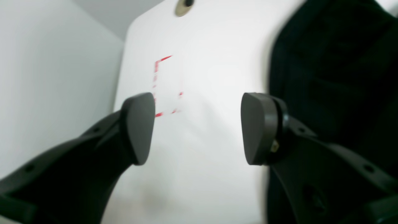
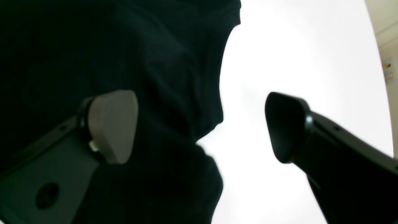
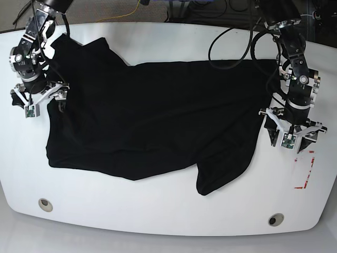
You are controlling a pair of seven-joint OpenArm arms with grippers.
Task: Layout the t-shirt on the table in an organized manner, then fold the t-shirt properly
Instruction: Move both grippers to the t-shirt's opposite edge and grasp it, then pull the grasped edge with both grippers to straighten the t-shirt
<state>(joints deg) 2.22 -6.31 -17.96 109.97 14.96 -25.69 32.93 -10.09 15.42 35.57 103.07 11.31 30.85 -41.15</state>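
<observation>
In the left wrist view, the left gripper (image 1: 197, 127) stood with its jaws wide apart and nothing between them. Bare white table (image 1: 199, 174) lay below the gap, with the red outline mark (image 1: 166, 85) just past the fingertips and a round hole (image 1: 184, 6) at the far edge. The black t-shirt (image 1: 335, 62) lay on the right, behind the right-hand finger; contact could not be told.

In the right wrist view, the right gripper (image 2: 200, 127) was also spread wide and held nothing. The t-shirt (image 2: 124, 46) filled the left half, its edge running under the gap, with the table (image 2: 295, 46) on the right.

In the base view, the t-shirt (image 3: 158, 116) lay spread across the table (image 3: 158, 211), rumpled, one flap hanging toward the near edge. The right gripper (image 3: 40, 100) hovered at its left edge, the left gripper (image 3: 291, 138) at its right edge, beside the red mark (image 3: 305, 171). Two holes (image 3: 46, 204) sat near the front corners.
</observation>
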